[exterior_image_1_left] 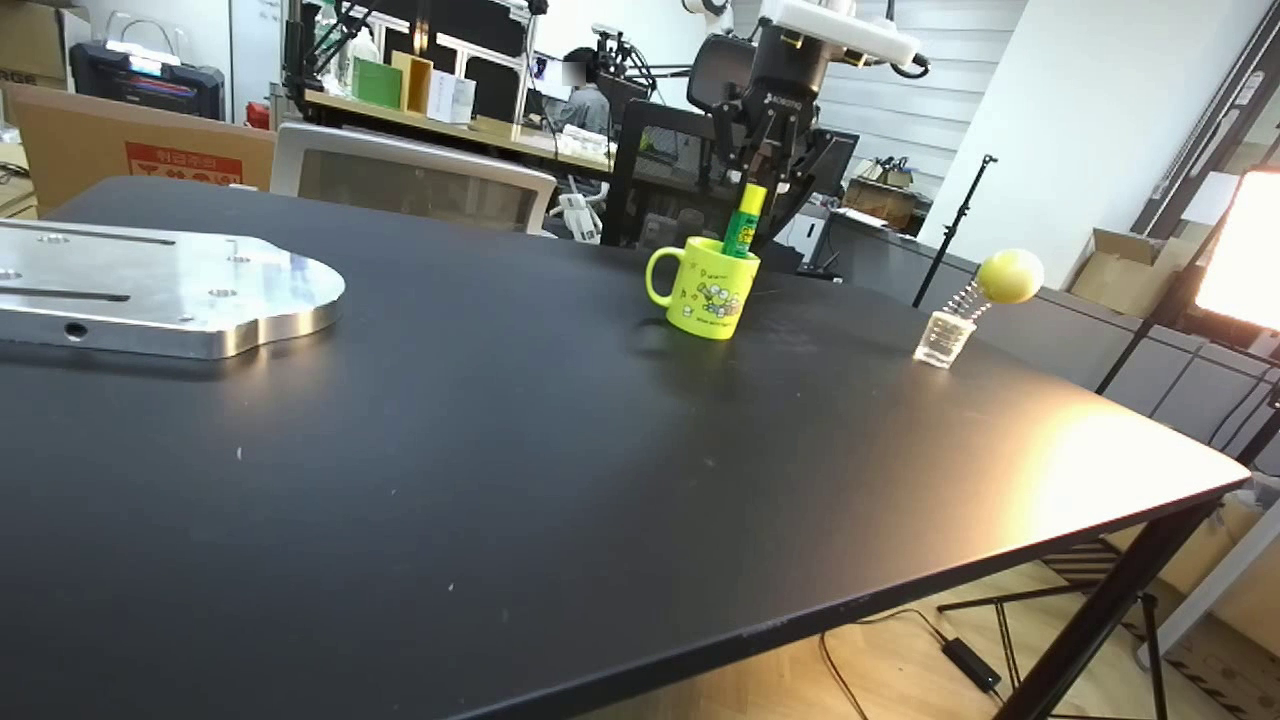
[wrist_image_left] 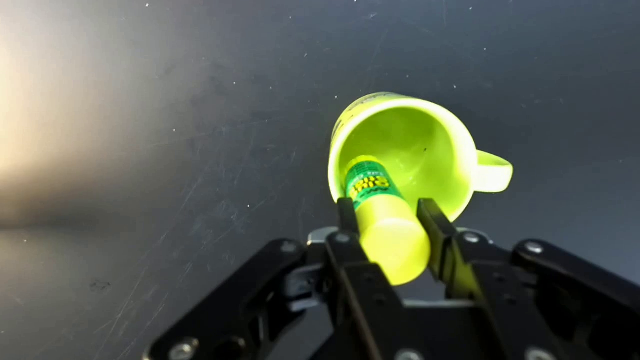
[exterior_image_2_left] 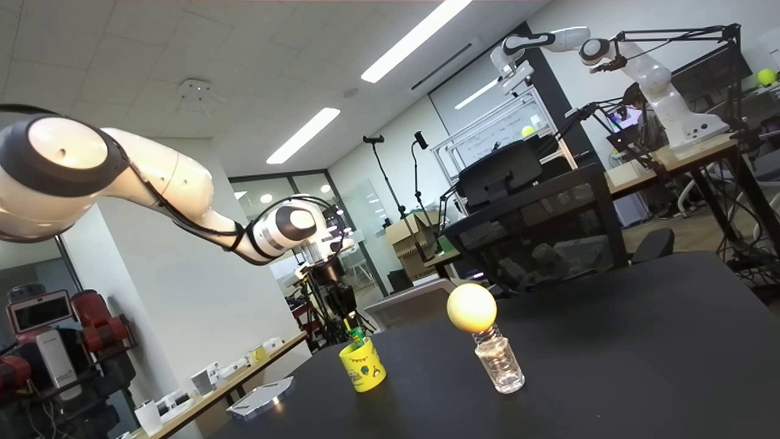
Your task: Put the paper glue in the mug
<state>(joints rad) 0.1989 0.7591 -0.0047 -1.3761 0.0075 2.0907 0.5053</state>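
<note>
The mug (exterior_image_1_left: 708, 292) is lime yellow-green and stands upright on the black table. It also shows in an exterior view (exterior_image_2_left: 364, 367) and from above in the wrist view (wrist_image_left: 435, 135), its handle to the right. The paper glue (exterior_image_1_left: 743, 230), green with a yellow end, leans in the mug, its lower part inside and its yellow end above the rim; it also shows in the wrist view (wrist_image_left: 372, 182). My gripper (wrist_image_left: 386, 202) has its fingers on both sides of the yellow end, with a narrow gap beside the right finger. Contact with the left finger is unclear.
A yellow ball (exterior_image_1_left: 1010, 276) on a spring sits on a small clear holder (exterior_image_1_left: 944, 340) to one side of the mug; the ball also shows here (exterior_image_2_left: 472, 307). A silver metal plate (exterior_image_1_left: 160, 285) lies on the black table (exterior_image_1_left: 480, 500). Chairs (exterior_image_2_left: 548, 225) stand at its edge.
</note>
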